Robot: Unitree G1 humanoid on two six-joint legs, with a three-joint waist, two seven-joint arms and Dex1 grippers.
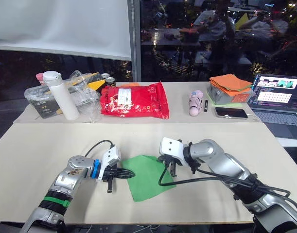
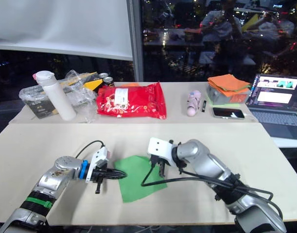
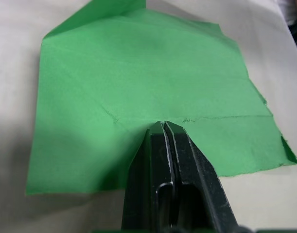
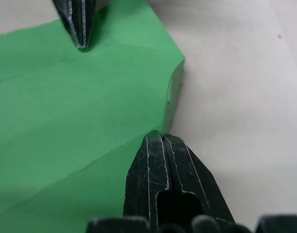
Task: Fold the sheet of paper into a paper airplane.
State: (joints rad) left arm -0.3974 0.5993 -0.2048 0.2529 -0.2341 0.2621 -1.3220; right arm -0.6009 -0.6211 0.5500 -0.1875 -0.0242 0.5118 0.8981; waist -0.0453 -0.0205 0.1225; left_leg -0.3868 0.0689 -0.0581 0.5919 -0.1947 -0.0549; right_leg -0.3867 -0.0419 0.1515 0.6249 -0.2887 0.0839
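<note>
Green sheet of paper [image 1: 149,176] flat on near beige table [image 1: 36,150], partly folded, one corner pointing toward near edge. Left gripper [image 1: 131,175] lying low, fingers pressed together, tips on sheet's left part. Right gripper [image 1: 169,168] pointing down at sheet's right edge, fingers closed. Behind, on far table: white bottle [image 1: 60,95], clear plastic bags [image 1: 85,99], red glossy bag [image 1: 134,100], orange cloth stack [image 1: 229,83], phone [image 1: 231,112], open laptop [image 1: 276,97].
</note>
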